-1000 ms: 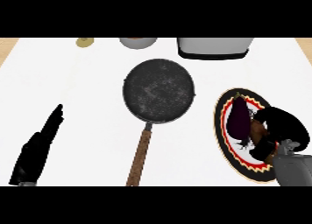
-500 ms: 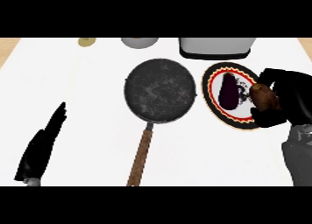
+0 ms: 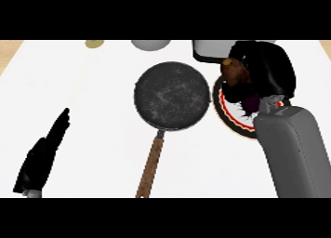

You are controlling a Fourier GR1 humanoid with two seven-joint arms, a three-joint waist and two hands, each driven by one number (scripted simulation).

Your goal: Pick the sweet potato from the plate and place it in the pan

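The right hand is curled around the sweet potato, held above the far edge of the plate, just right of the pan. The step in hand looks to be the carry. To do it well, the hand should move left until the sweet potato hangs over the middle of the dark pan, clear its rim, then lower before letting go. The sweet potato is a small brown rounded lump, mostly hidden by black fingers. The left hand rests at the lower left, fingers straight.
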